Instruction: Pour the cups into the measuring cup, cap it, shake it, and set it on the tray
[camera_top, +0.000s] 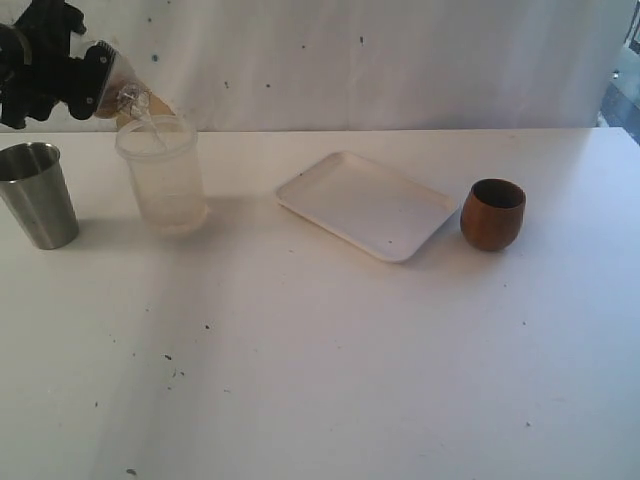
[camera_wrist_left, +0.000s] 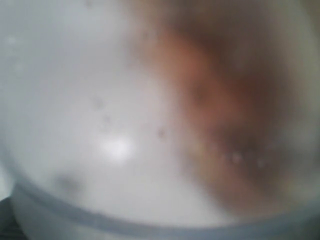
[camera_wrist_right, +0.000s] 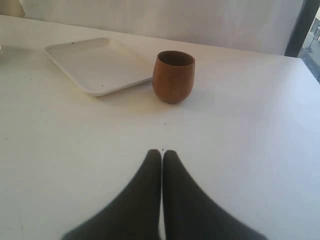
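steel tumbler (camera_top: 38, 195) upright at far left, left gripper (camera_top: 95, 72) clamping the tilted clear cup (camera_top: 128, 95) over the frosted measuring cup, then tray (camera_top: 365, 205), wooden cup (camera_top: 493, 214) just beside it, right gripper (camera_wrist_right: 162, 155) pinched together, empty.

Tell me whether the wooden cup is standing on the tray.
No, the wooden cup stands on the table beside the tray.

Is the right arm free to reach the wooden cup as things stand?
Probably yes. Only bare table lies between the right tool and the wooden cup; the tray sits to the side, off that line. The tool is shut, so it must open first.
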